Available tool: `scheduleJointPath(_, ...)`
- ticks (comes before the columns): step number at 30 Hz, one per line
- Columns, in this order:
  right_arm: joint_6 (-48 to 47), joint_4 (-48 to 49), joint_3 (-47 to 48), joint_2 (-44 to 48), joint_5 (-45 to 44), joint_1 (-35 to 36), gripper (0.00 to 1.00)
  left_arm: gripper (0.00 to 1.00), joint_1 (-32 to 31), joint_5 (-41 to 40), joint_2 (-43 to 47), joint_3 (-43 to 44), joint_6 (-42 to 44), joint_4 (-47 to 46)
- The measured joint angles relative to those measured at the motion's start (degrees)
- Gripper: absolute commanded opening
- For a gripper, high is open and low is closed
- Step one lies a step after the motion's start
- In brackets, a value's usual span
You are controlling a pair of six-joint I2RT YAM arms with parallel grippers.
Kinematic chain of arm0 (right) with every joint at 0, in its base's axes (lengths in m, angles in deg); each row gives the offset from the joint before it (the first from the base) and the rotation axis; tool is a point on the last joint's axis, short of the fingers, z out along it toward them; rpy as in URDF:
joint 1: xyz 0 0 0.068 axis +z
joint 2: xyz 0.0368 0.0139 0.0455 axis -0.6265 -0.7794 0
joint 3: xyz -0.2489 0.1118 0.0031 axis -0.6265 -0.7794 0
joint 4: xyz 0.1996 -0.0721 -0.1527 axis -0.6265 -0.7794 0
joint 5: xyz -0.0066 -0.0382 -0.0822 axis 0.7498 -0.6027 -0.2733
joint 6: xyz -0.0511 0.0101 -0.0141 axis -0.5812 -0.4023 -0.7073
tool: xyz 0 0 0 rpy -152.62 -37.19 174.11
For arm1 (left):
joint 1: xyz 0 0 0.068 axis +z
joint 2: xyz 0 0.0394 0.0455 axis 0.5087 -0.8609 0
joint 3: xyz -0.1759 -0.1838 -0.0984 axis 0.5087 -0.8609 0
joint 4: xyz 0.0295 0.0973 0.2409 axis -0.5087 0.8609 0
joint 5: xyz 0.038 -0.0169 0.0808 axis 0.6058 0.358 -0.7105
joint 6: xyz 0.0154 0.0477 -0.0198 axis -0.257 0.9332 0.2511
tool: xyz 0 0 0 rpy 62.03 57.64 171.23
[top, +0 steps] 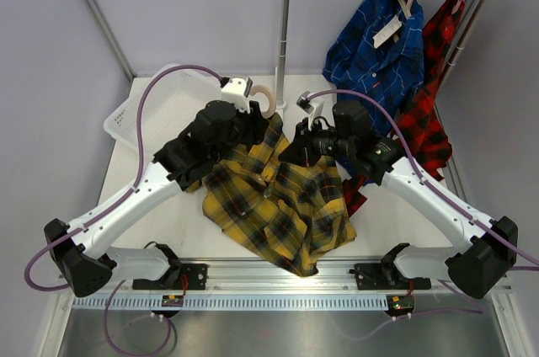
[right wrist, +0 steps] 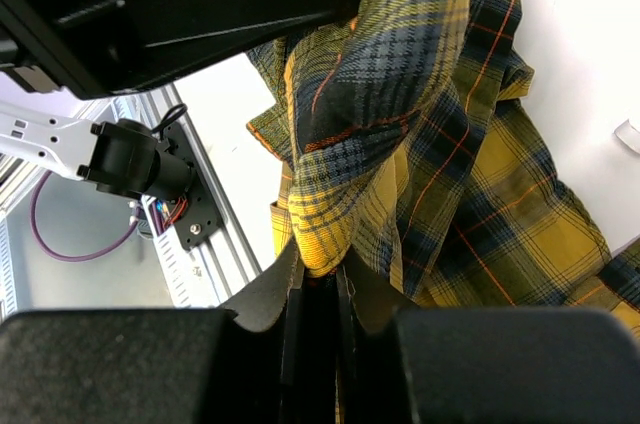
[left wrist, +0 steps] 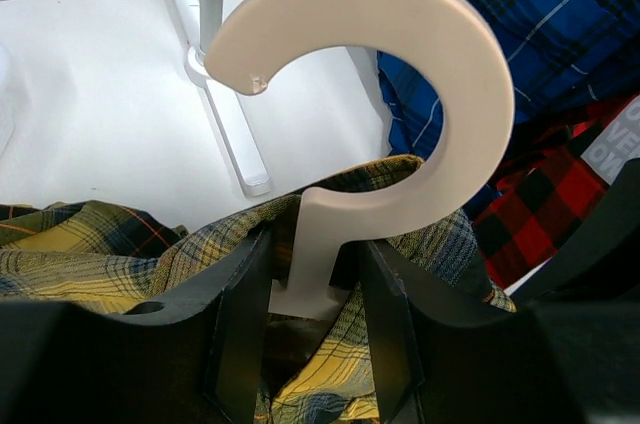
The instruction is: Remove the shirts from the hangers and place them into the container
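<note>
While the overhead view shows the yellow-and-black shirt (top: 278,205) spread on the bench (top: 152,226) between both arms, apart from the container (top: 126,117) at far left, uneven pulling could drag it off the near edge. Left wrist view: the left fingers (left wrist: 240,324) are closing on the neck of the pale hanger (left wrist: 420,64), sunk in the collar, a narrow part that might twist or slip. Right wrist view: the right fingers (right wrist: 262,306) are clenched on a fold of that shirt, which could slide free.

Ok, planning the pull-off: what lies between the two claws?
In the top view, bunched yellow shirt fabric bridges them: left claw is closing on the hanger, right claw pinches the cloth.
</note>
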Motion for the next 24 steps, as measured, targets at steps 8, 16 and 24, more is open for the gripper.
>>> scheduleJointPath(8, 0.0, 0.0, 0.0, 0.3, -0.1, 0.1, 0.00, 0.26, -0.1, 0.0, -0.9, 0.0, 0.8, -1.0)
scheduleJointPath(16, -0.5, -0.6, 0.0, 0.6, -0.5, 0.2, 0.05, 0.00, -0.4, 0.3, -0.8, 0.0, 5.6, -0.9)
scheduleJointPath(24, -1.7, -2.3, 0.9, 1.9, -1.1, 0.9, 0.60, 0.00, -0.5, 0.6, 0.2, 0.0, 10.0, -1.2)
